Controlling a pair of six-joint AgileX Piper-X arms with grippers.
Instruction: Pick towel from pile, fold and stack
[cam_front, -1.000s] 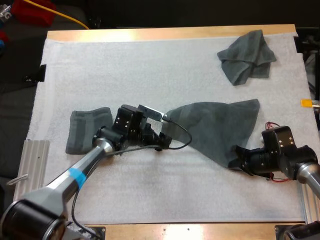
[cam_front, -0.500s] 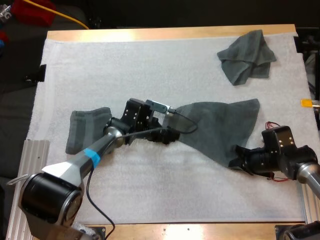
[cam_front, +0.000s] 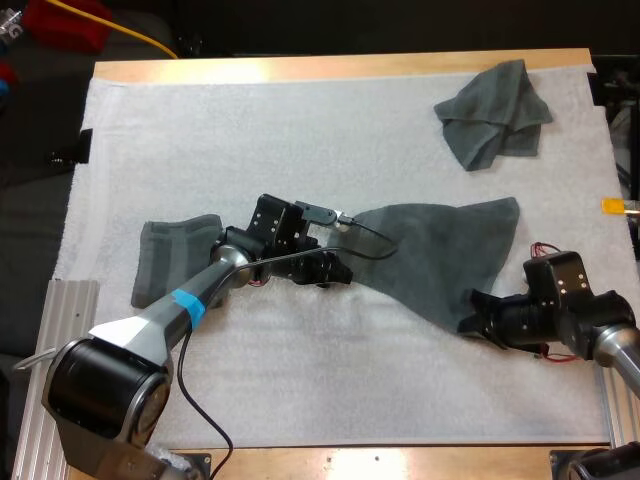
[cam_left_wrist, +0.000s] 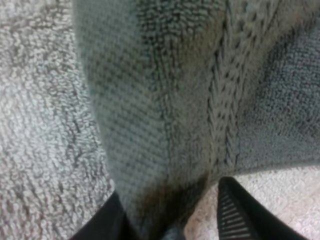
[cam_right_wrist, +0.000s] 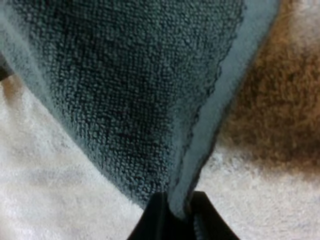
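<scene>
My left gripper (cam_left_wrist: 170, 227) is closing on a bunched corner of the towel (cam_left_wrist: 165, 100). One black finger (cam_left_wrist: 107, 225) presses against the cloth on one side. The ribbed finger (cam_left_wrist: 237, 215) stands on the other side, and a sliver of white mat (cam_left_wrist: 40, 125) shows beside it lower down. From this corner the cloth rises in a thick ridge with a seam running along it.

My right gripper (cam_right_wrist: 176, 212) is pinched tight on the towel's pale hemmed edge, both fingers pressing it from either side.

From above, my left gripper (cam_front: 335, 270) is at the towel's near left point, around the middle of the mat. My right gripper (cam_front: 478, 322) holds the corner nearest the table's front right. The towel (cam_front: 440, 255) lies stretched between them, fanning wider toward the right.

Just behind my left arm, near the mat's left side, lies a folded towel (cam_front: 170, 260), flat and apart from the held one. A crumpled towel (cam_front: 495, 112) sits at the far right corner, well apart from both grippers. The mat covers most of the wooden table (cam_front: 330, 67).
</scene>
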